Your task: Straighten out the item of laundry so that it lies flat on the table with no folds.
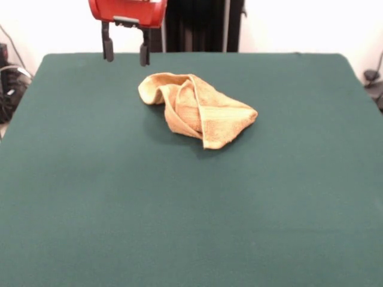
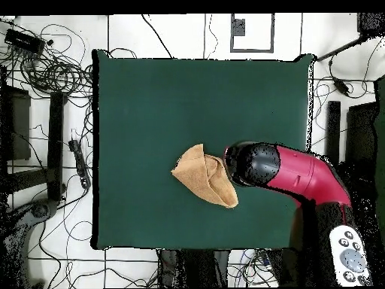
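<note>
The gripper (image 1: 126, 51) hangs above the table (image 1: 90, 209) with its two black fingers (image 1: 107, 48) spread apart and nothing between them; it is released and raised clear of the surface. The towel (image 1: 197, 110) lies crumpled near the middle of the table, folded over itself into a bunched, roughly triangular heap, with a rolled lobe at one end and a pointed corner at the other. In the front view the towel sits to the right of the gripper and nearer the camera, close by but not touching. In the overhead view the arm's head (image 2: 256, 164) is just beside the towel (image 2: 204, 176), at its right edge. The heap's long axis runs diagonally across the table. The rolled lobe is the end nearest the gripper, so it is probably the most direct grasp point.
</note>
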Controlling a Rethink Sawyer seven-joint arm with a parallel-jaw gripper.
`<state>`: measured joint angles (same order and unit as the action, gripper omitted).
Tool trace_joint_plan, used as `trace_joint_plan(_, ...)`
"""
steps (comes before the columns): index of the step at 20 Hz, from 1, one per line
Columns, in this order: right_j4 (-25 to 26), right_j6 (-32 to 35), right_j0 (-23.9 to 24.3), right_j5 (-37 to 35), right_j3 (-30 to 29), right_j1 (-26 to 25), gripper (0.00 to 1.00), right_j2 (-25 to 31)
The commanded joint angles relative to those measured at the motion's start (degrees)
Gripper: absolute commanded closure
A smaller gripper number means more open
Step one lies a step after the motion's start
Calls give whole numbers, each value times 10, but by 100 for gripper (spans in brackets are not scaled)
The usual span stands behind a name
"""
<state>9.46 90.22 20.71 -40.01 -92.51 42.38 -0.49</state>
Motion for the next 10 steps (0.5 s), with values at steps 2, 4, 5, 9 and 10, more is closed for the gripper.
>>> trace_joint_plan(2,-4,-48,51,-109,-7,3,0,52)
trace_joint_plan(4,-13,-24,54,-134,22,15,0,42)
trace_joint_plan(5,-17,-20,56,-159,53,11,0,45)
trace_joint_plan(9,-21,-19,67,-223,136,-12,0,66)
trace_joint_plan(10,-18,-21,68,-233,149,-17,0,69)
